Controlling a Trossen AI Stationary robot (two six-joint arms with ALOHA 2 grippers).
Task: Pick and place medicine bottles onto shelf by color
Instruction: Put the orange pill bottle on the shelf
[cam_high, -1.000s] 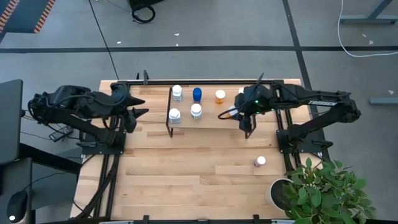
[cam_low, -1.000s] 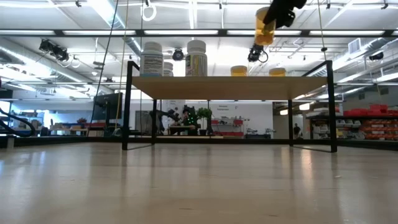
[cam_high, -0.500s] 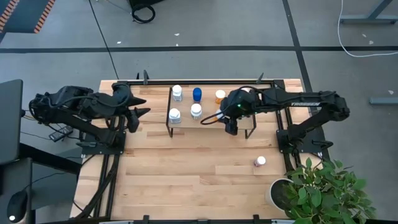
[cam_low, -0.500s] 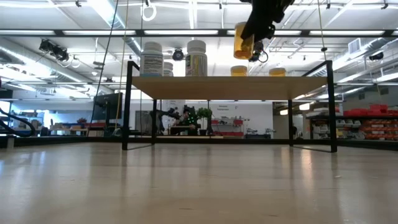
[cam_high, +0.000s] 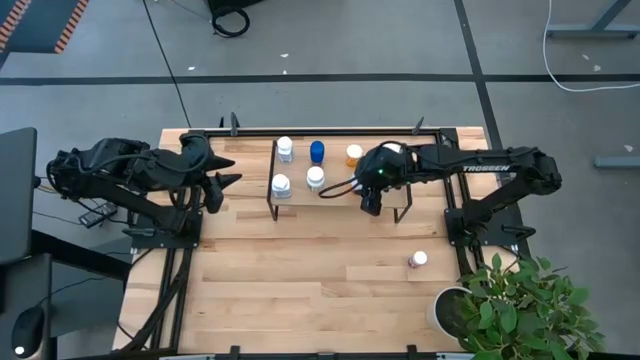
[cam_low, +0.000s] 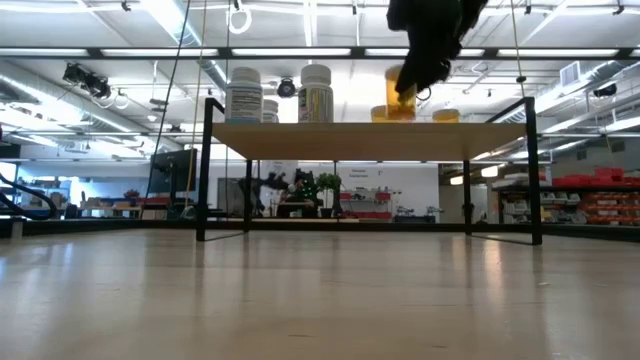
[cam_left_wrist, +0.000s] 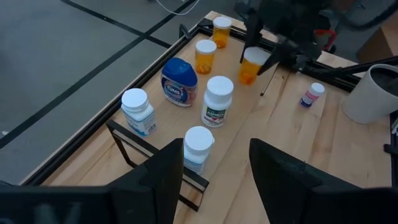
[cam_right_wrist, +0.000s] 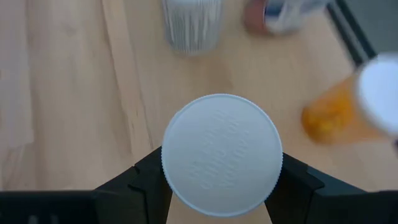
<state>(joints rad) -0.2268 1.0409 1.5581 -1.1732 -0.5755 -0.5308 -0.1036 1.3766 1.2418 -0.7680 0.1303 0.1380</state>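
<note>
Right gripper (cam_left_wrist: 258, 59) fingers clamp orange bottle (cam_left_wrist: 249, 67) above shelf (cam_high: 335, 195) front edge.
Left gripper (cam_left_wrist: 214, 168) fingers apart, empty, beside shelf's end; open surface (cam_high: 300, 290) in front.

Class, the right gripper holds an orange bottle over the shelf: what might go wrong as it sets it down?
1. The right gripper holds its orange bottle close to two orange bottles already standing on the shelf; it may knock one over.
2. Released while still above the board, the bottle could topple.
</note>
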